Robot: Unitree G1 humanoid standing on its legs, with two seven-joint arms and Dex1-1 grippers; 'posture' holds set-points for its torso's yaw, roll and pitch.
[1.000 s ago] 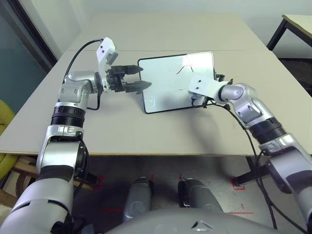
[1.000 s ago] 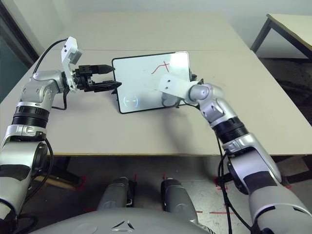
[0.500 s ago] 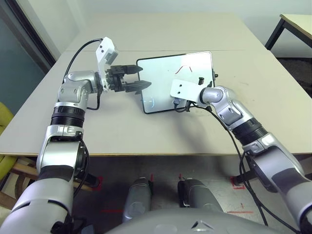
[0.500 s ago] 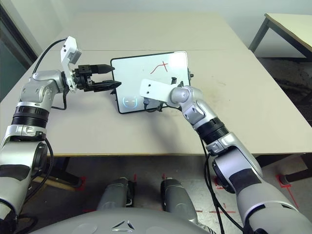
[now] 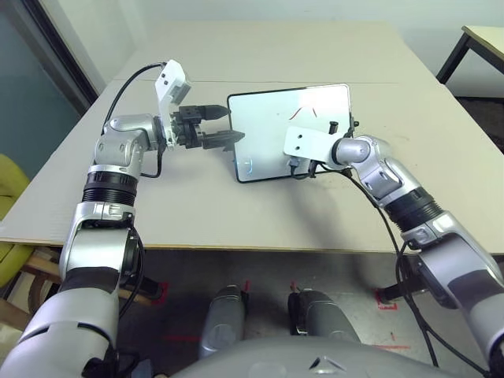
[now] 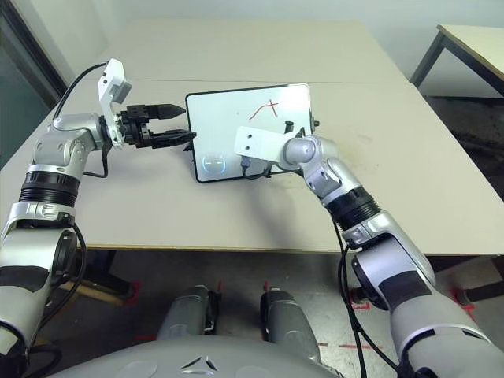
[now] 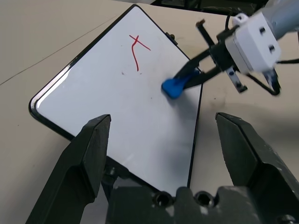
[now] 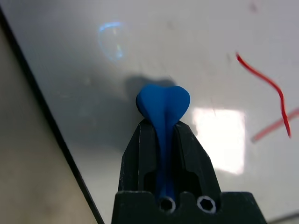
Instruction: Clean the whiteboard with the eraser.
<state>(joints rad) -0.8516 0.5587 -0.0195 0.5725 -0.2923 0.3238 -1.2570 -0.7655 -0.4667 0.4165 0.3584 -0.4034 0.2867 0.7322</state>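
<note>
The whiteboard [image 5: 268, 118] stands tilted at the table's middle, with a red squiggle [image 6: 266, 108] near its upper right. The blue eraser [image 7: 174, 87] is pinched in my right gripper [image 8: 162, 126], which is shut on it, and its rounded end presses on the board's lower middle, below the red mark [image 8: 266, 84]. My left gripper [image 5: 235, 126] hovers open at the board's left edge. Its two black fingers [image 7: 88, 154] spread wide on either side of the board's near corner without touching it.
The beige table [image 5: 276, 47] stretches far behind and to both sides of the board. A second table [image 5: 484, 35] stands at the far right. Black cables trail from both wrists.
My right gripper slid the eraser leftwards across the lower part of the board, then held there. The left arm stayed put. The view shifted slightly.
</note>
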